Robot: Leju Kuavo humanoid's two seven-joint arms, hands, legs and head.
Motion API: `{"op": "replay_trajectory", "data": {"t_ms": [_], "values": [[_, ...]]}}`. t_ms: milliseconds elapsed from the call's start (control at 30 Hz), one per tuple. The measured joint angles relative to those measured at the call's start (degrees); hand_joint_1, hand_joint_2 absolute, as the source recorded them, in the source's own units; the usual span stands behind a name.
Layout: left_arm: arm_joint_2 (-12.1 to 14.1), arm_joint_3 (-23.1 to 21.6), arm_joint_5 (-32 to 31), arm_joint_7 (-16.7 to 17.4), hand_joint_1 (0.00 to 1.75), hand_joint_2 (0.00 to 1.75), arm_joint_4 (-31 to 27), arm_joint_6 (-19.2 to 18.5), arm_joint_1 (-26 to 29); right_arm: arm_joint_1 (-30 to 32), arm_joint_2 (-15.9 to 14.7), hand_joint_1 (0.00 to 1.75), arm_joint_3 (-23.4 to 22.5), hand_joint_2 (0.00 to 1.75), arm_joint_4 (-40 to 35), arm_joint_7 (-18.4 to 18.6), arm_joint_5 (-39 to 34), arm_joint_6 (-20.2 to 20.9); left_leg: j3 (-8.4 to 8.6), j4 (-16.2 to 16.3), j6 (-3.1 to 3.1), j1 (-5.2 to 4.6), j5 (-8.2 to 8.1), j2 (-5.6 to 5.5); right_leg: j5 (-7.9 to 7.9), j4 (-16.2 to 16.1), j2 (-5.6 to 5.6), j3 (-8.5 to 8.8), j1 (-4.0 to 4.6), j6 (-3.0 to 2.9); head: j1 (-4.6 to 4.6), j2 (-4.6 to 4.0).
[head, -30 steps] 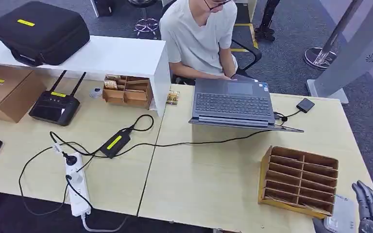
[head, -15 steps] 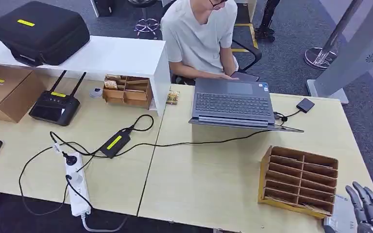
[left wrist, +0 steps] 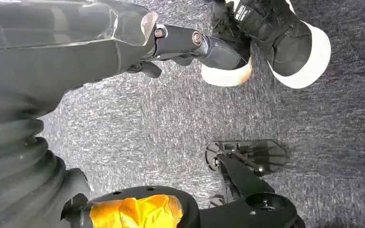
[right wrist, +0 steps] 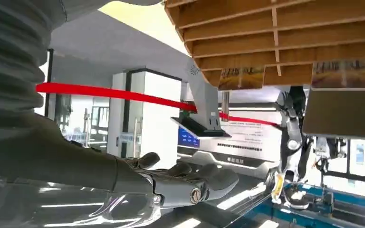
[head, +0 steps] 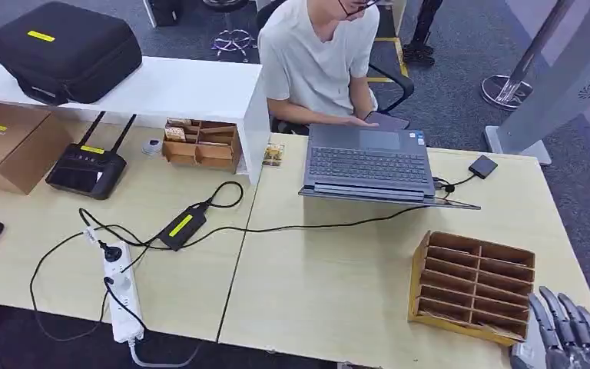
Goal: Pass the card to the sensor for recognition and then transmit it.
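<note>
Right hand [head: 565,338]: fingers straight and slightly spread, holding nothing, just beside the wooden rack [head: 472,284]. Card [right wrist: 347,73]: stands in a rack slot with one edge protruding. Expect it to be light, thin and stiff with slick faces; pinch the protruding edge. Left hand [left wrist: 185,42]: hangs over the floor, finger state cannot be told.

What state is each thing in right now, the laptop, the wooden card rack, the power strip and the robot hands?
Laptop: lid open, person's hand at its far edge.
Wooden card rack: lying on the desk, cards sticking out of slots at its near edge.
Power strip: two plugs in.
Black case: closed.
Right robot hand: fingers spread, holding nothing, beside the rack.
Left robot hand: hanging over the floor, holding nothing, fingers mostly hidden.
</note>
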Motion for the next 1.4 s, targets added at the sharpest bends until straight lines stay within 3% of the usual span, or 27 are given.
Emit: {"op": "replay_trajectory", "data": {"t_ms": [300,867,1400], "values": [[0.0,0.0,0.0,0.2,0.0,1.75,0.0,-0.1,0.0,-0.6,-1.7,0.0,2.1,1.75,2.1,0.5,0.2,-0.2,0.0,0.0,0.0,0.01,0.0,0.0,0.0,0.0,0.0,-0.01,0.01,0.0,0.0,0.0],[0.0,-0.2,-1.0,0.2,0.0,1.75,0.0,-0.3,0.0,-6.3,-5.1,0.0,9.6,1.75,10.2,6.4,-2.1,-1.4,0.01,0.0,0.0,0.0,0.0,0.01,0.01,0.0,0.01,0.0,0.0,0.0,-0.02,0.0],[0.0,-0.2,-1.3,0.3,0.0,1.75,0.0,-0.4,0.0,-9.2,-5.9,0.0,8.5,1.75,18.8,4.5,-3.7,-1.2,0.01,0.0,0.0,0.0,0.0,0.01,0.01,0.0,0.01,0.0,0.0,0.0,0.0,0.0]]}}
